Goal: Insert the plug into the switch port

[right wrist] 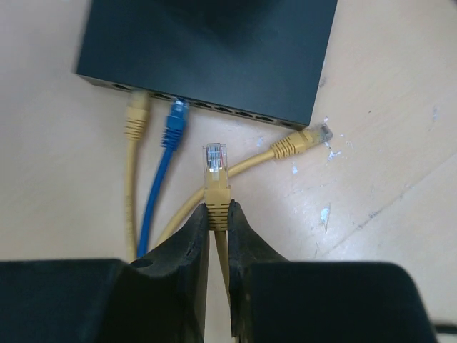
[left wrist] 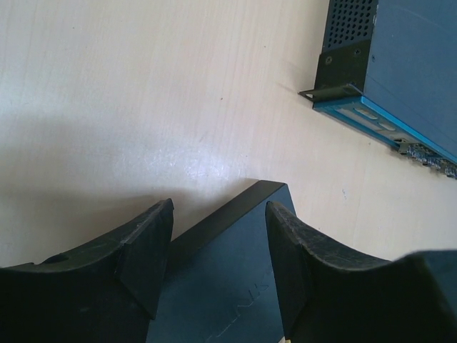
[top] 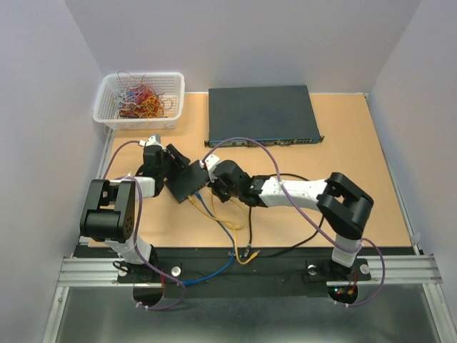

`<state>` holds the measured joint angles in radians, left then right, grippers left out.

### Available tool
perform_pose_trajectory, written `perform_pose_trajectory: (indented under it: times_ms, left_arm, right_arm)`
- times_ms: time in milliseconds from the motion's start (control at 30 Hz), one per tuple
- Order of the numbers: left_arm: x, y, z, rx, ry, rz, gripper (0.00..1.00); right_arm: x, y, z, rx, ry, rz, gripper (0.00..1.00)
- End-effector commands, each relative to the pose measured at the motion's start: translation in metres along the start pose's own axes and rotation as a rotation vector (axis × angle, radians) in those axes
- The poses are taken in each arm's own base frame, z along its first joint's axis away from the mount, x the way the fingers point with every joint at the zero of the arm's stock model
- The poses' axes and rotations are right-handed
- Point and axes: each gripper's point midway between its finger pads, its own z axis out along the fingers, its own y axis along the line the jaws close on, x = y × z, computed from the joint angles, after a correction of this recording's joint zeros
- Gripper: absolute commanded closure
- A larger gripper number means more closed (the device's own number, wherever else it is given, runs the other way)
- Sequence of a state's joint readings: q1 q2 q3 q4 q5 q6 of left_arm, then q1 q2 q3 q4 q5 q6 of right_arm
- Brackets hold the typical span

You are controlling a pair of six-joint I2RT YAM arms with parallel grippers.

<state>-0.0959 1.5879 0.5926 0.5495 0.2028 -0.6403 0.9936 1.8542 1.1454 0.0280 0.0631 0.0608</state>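
The small flat black box (top: 187, 183) lies mid-table. In the right wrist view (right wrist: 207, 50) its row of ports (right wrist: 235, 113) faces me; a yellow cable (right wrist: 136, 114) and a blue cable (right wrist: 173, 123) are plugged in at the left, and the ports to their right are free. My right gripper (right wrist: 218, 211) is shut on the boot of a yellow plug (right wrist: 215, 161), whose clear tip points at the port row, a short way off. My left gripper (left wrist: 218, 236) is open, its fingers (left wrist: 146, 246) spread above the box's top (left wrist: 228, 286); I cannot tell whether they touch it.
A second loose yellow plug (right wrist: 303, 139) lies on the table right of the held one. The large dark grey-blue rack switch (top: 260, 114) stands at the back, also in the left wrist view (left wrist: 407, 64). A white basket of coloured wires (top: 139, 100) sits back left. Cables (top: 228, 229) trail to the near edge.
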Motion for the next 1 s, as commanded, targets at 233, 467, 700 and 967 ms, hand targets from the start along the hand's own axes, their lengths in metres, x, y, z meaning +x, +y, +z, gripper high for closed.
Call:
perform_pose_trajectory:
  times_ms: [233, 467, 700, 967]
  left_arm:
    - [-0.026, -0.022, 0.0, 0.066, -0.067, 0.046, 0.36]
    - [-0.037, -0.029, -0.006, 0.077, -0.102, 0.072, 0.36]
    - [-0.047, -0.031, -0.015, 0.077, -0.137, 0.093, 0.36]
    - [-0.045, -0.03, -0.011, 0.09, -0.119, 0.081, 0.36]
  right_arm:
    - [-0.201, 0.076, -0.212, 0.006, -0.482, -0.119, 1.0]
    - [-0.194, 0.165, -0.324, -0.353, -0.566, -0.124, 1.0]
    - [-0.148, 0.157, -0.344, -0.423, -0.523, -0.032, 1.0]
    - [-0.09, 0.087, -0.241, 0.058, -0.363, 0.006, 1.0]
